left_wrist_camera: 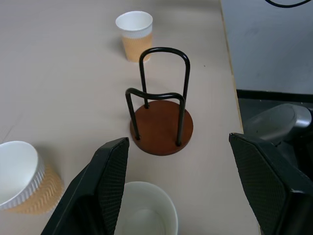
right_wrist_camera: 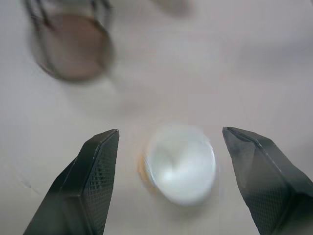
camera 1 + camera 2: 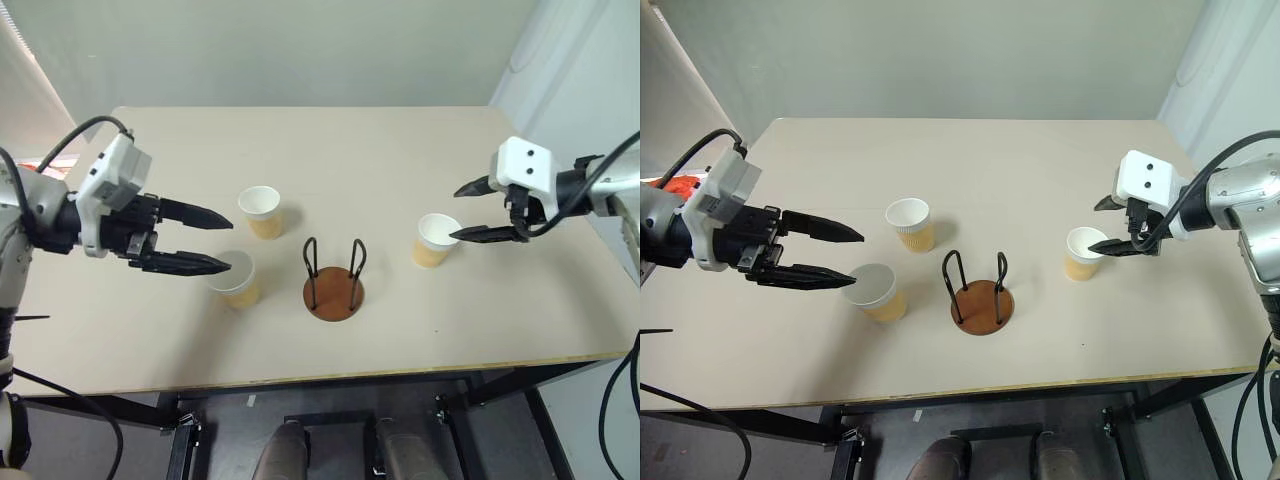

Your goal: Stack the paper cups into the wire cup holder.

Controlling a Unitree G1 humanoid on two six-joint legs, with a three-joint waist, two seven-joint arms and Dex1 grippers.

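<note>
Beige worktop point(image 3: 400, 150) seen from above, with three paper cups and a wire holder point(image 3: 334, 278). The holder stands upright near the centre, disc base flat, its two black wire loops rising vertically; no cup sits in it. All three cups stand upright, long axis vertical, mouths up. Cup A point(image 3: 261, 212) stands at 11 o'clock of the holder, cup B point(image 3: 233, 279) at 9 o'clock, cup C point(image 3: 435, 240) at 3 o'clock; each is apart from the holder.

The left gripper point(image 3: 212, 241) points toward the holder, jaws released and spread wide, its lower finger over the rim of cup B; contact cannot be told. The right gripper point(image 3: 462, 211) points toward cup C, jaws released wide, its fingertips well above that cup's rim and grasping nothing.

The near edge lies at 6 o'clock of the holder, with bare surface between. The far half of the worktop is open, as is the strip between cup C and the holder.
</note>
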